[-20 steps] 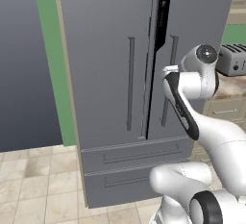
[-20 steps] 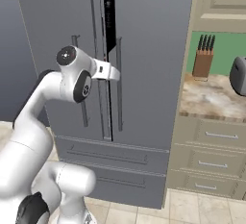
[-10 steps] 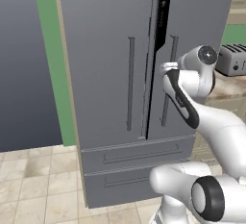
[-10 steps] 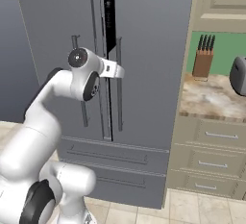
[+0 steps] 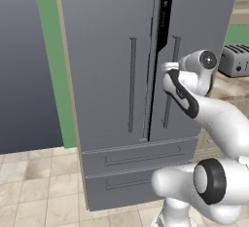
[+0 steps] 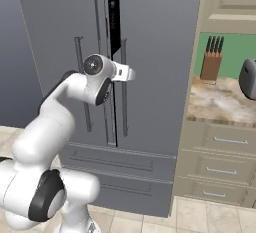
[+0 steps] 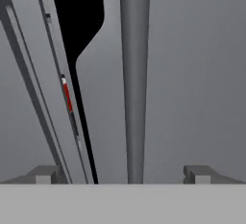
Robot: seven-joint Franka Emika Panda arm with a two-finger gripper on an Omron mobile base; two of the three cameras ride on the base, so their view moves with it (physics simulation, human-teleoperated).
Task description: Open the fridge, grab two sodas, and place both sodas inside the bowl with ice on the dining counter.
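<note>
Approaching the fridge (image 5: pixel 146 50), the gripper (image 7: pixel 122 174) is standing wide, jaws straddling the right door handle (image 7: pixel 134 74) for a pull; door is still shut, a red sliver showing in the seam.

Grey fridge (image 5: pixel 112 50), green wall (image 5: pixel 53 60), beige tiled floor (image 5: pixel 34 192), marbled brown counter (image 6: pixel 220 104).
</note>
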